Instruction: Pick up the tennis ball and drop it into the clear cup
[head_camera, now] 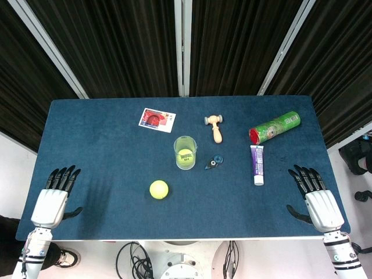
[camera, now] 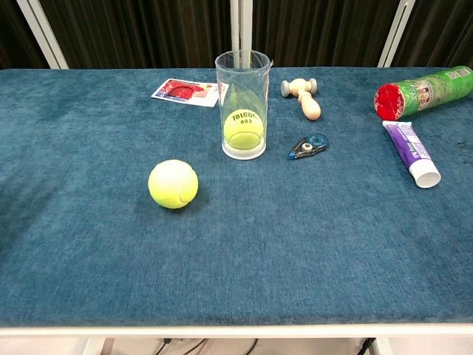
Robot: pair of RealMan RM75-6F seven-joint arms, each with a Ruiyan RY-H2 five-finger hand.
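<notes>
Both hands empty: left hand (head_camera: 53, 195) & right hand (head_camera: 317, 195) fingers look extended.

Cup (camera: 242, 103) standing upright, holding one ball (camera: 243, 129); second ball (camera: 173, 183) lying at its 7 o'clock, apart, on table (camera: 295, 244).

Two tennis balls (camera: 173, 183) (camera: 244, 129), one clear cup (camera: 242, 74), one card (camera: 185, 92), one wooden mallet (camera: 303, 96), one correction-tape roller (camera: 309, 146), one tube (camera: 411, 152), one green canister (camera: 423, 92).
</notes>
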